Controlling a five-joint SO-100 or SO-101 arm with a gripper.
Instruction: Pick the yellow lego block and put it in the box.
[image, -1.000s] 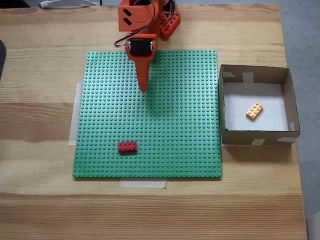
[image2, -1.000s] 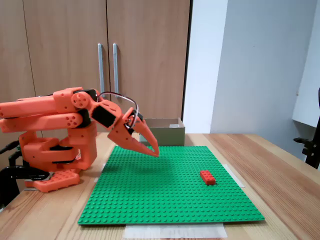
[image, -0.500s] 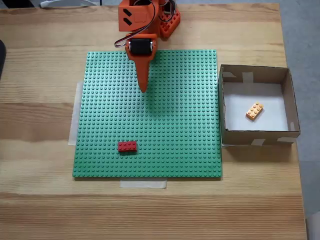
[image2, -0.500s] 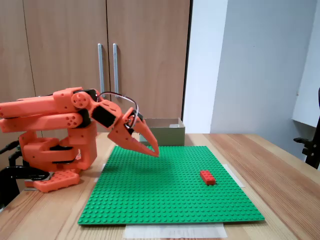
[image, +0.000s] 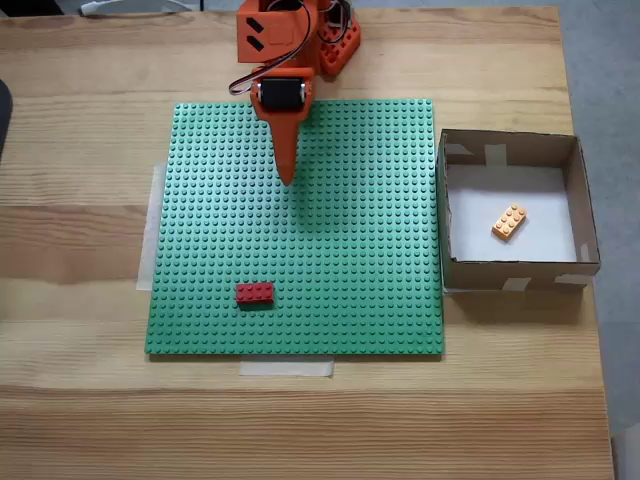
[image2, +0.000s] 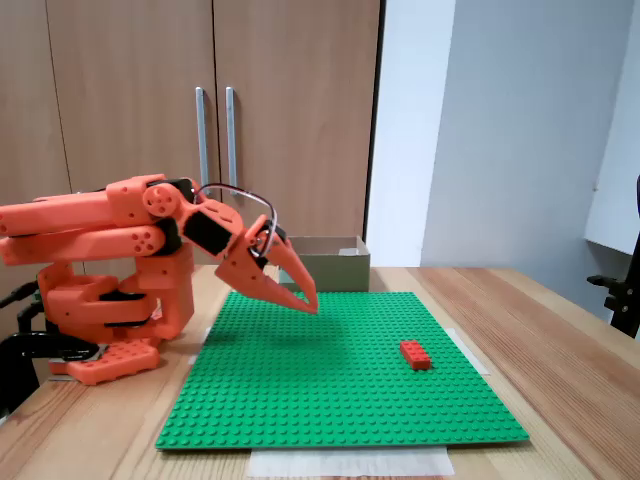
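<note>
The yellow lego block (image: 509, 221) lies tilted on the white floor of the box (image: 456, 262), at the right of the top-down fixed view. From the side fixed view the box (image2: 330, 270) stands behind the green plate, its inside hidden. My orange gripper (image: 287, 180) is shut and empty, its tips pointing down over the back half of the plate, far left of the box. In the side fixed view the gripper (image2: 309, 305) hangs just above the studs with the arm folded back.
A green studded baseplate (image: 350, 250) is taped to the wooden table. A red brick (image: 254, 293) sits on its front left part, seen as the red brick (image2: 415, 354) in the side fixed view. The arm's base (image2: 110, 310) stands at the plate's back edge.
</note>
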